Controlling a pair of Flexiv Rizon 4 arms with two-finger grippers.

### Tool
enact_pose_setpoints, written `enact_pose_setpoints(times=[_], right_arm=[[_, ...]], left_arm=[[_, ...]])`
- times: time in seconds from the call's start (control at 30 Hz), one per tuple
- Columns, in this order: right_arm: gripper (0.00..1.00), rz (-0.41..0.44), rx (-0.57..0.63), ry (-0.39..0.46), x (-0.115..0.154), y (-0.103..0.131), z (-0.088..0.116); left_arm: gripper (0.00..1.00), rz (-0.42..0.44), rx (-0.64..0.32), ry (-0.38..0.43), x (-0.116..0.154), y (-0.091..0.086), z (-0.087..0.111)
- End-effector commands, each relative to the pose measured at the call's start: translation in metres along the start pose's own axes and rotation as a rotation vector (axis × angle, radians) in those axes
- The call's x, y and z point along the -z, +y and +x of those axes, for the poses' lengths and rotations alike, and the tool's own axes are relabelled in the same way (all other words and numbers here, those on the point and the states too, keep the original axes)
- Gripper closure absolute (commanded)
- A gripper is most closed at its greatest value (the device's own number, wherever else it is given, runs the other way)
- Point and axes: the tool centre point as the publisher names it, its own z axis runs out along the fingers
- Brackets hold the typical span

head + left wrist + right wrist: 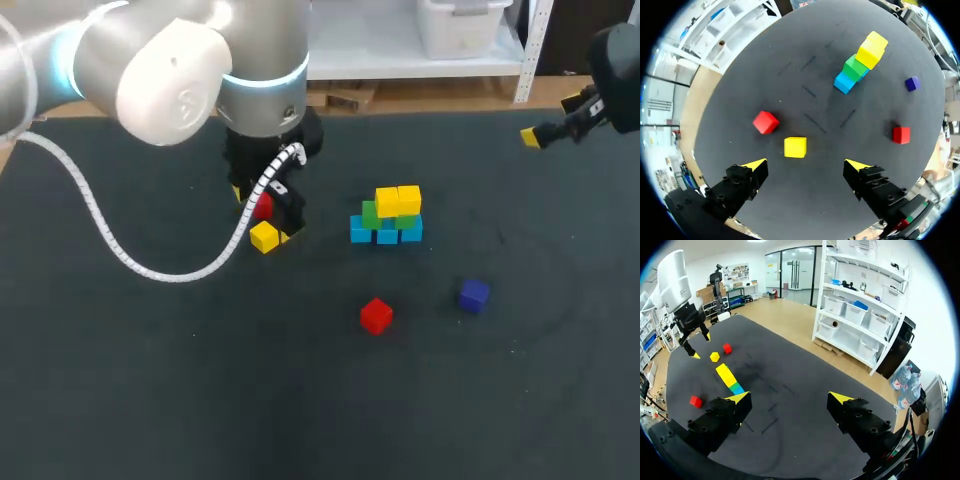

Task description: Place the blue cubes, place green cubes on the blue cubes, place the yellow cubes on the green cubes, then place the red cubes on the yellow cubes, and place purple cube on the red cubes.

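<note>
A stack stands mid-table: blue cubes (387, 234) at the bottom, green cubes (371, 213) on them, two yellow cubes (398, 199) on top. My left gripper (263, 212) hangs open to its left, over a loose yellow cube (264, 238) and a red cube (262, 207). In the left wrist view, the yellow cube (795, 147) lies just ahead of the open left gripper (806, 164), and the red cube (765, 122) lies beyond it. A second red cube (376, 315) and the purple cube (474, 294) lie in front of the stack. My right gripper (551, 120) is open at the far right edge, holding nothing.
The dark table mat (150, 380) is bare at the front and left. A white ribbed cable (120, 250) loops from my left arm over the mat. In the right wrist view the stack (729, 377) is far ahead of the right gripper (789, 397).
</note>
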Motion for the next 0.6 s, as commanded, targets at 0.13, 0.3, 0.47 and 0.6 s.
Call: enact_pose_setpoints(times=[0.13,0.3,0.47,0.6], right_arm=[[0.00,-0.003,0.000,-0.002,0.000,-0.001,0.000],[0.00,-0.003,0.000,-0.002,0.000,-0.001,0.000],[0.00,-0.003,0.000,-0.002,0.000,-0.001,0.000],[0.00,-0.003,0.000,-0.002,0.000,-0.001,0.000]], left_arm=[[0.00,0.009,0.025,0.015,-0.018,-0.008,-0.007],[0.00,0.013,0.054,0.032,-0.024,-0.005,-0.010],[0.00,0.031,0.066,0.039,-0.031,0.004,-0.010],[0.00,0.049,0.092,0.054,-0.035,0.007,-0.006]])
